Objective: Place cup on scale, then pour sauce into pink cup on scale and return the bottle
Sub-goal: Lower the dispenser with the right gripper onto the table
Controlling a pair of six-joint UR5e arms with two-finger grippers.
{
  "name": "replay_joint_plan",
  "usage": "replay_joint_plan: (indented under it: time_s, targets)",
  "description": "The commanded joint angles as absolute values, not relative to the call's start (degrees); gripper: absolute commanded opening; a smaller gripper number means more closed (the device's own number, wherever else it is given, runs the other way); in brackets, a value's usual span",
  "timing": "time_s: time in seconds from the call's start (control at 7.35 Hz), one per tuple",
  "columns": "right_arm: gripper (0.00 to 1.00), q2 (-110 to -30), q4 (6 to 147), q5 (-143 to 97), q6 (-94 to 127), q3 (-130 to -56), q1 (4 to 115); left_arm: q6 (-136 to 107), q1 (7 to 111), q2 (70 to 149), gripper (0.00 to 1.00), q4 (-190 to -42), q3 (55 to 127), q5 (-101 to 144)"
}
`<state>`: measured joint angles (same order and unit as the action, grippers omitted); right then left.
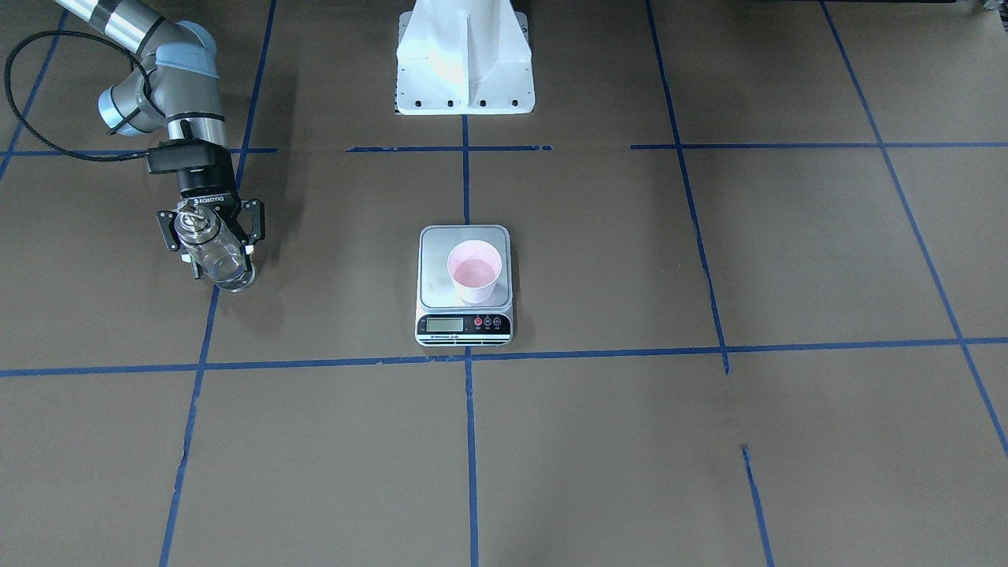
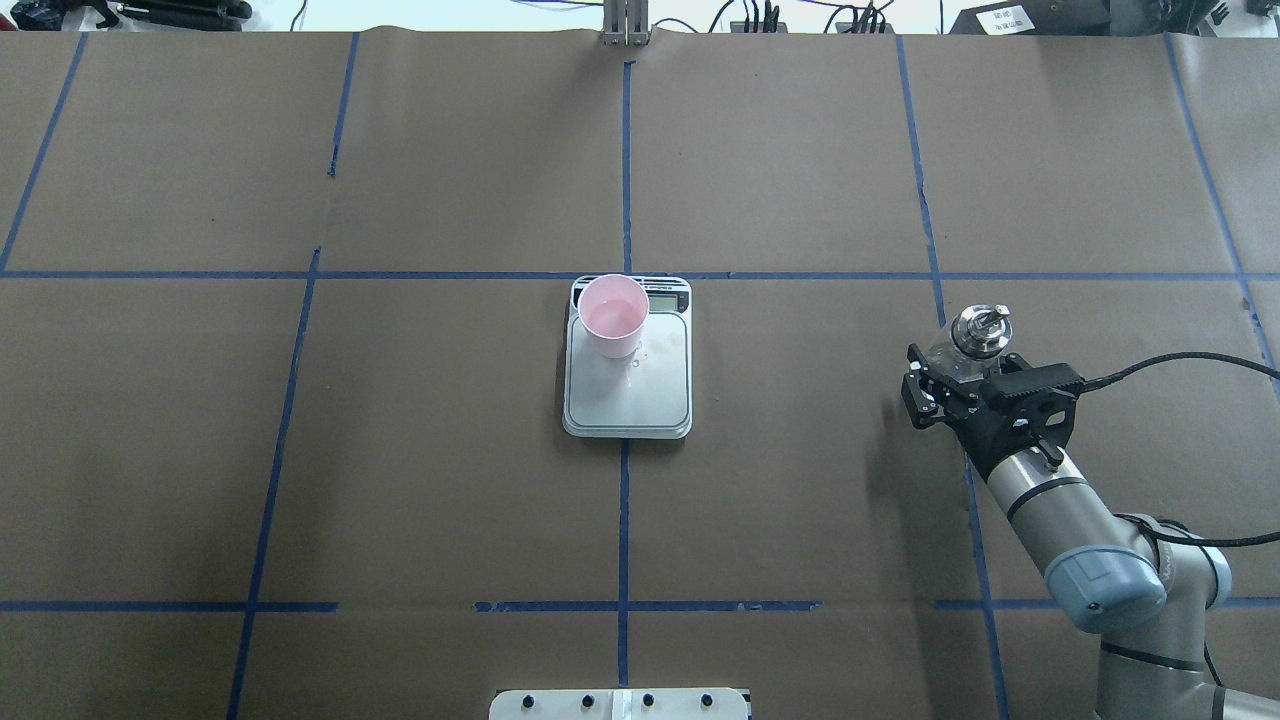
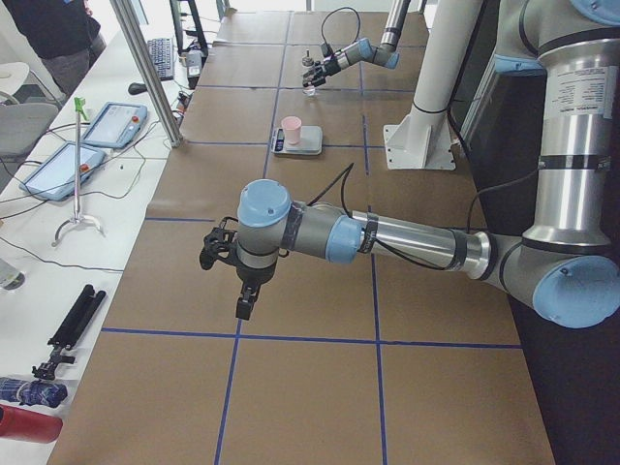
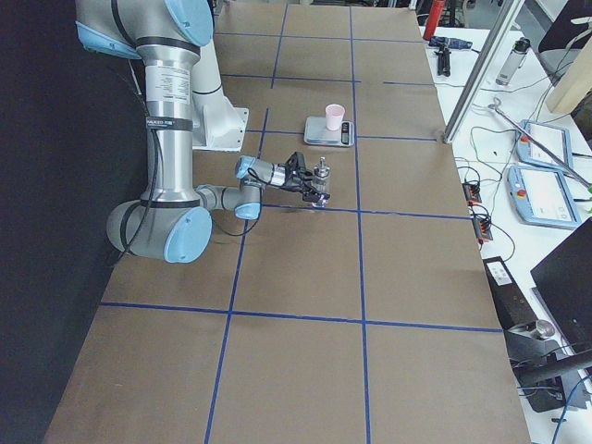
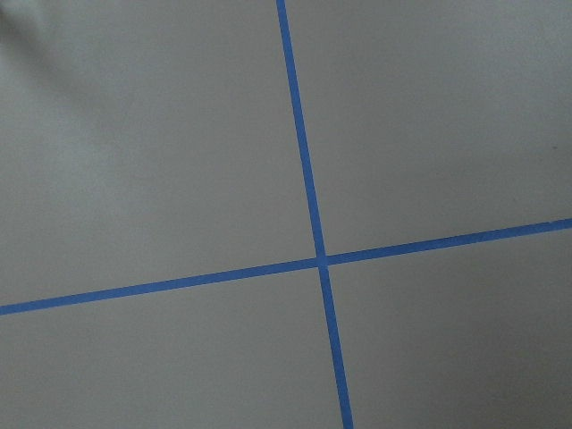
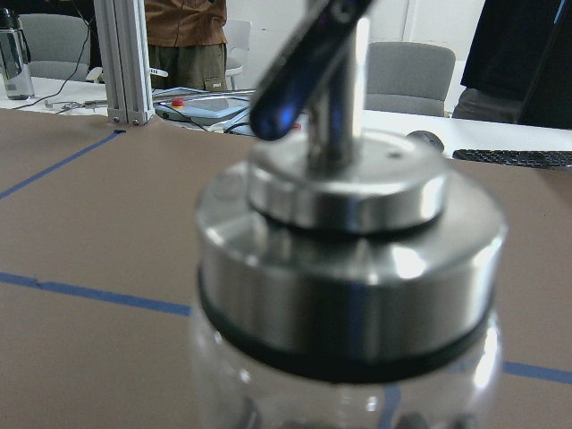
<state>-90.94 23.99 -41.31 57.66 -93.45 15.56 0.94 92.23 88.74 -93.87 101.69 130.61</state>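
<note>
The pink cup (image 1: 474,272) stands upright on the scale (image 1: 465,327) at the table's middle, with a little liquid in it; it also shows in the overhead view (image 2: 612,315), toward the display end of the platform (image 2: 640,400). My right gripper (image 1: 219,256) is shut on the clear glass bottle (image 1: 224,268), which is upright, low over or on the table, well to the side of the scale. Its silver pourer cap (image 6: 340,223) fills the right wrist view. My left gripper (image 3: 218,254) hangs above bare table far from the scale; it is open.
The white robot base (image 1: 465,63) stands behind the scale. Blue tape lines (image 5: 308,259) grid the brown paper table. A few drops lie on the scale platform (image 2: 636,362) by the cup. A side table with tablets (image 3: 111,124) runs along the far edge.
</note>
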Motion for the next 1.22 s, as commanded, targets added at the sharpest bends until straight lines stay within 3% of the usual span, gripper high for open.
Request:
replay_joint_plan:
  time_s: [0.0, 0.27, 1.09]
  targets:
    - [0.00, -90.44, 23.99, -41.40, 57.74, -93.25, 15.56, 0.88, 92.20, 88.77, 1.00, -93.87, 101.69, 130.61]
    - [0.99, -87.46, 23.64, -41.22, 60.63, -89.75, 15.56, 0.70, 92.20, 88.86, 1.00, -93.87, 101.69, 130.61]
    - [1.00, -88.06, 23.38, -41.05, 60.56, -89.82, 15.73, 0.62, 92.20, 88.95, 1.00, -93.87, 101.78, 130.78]
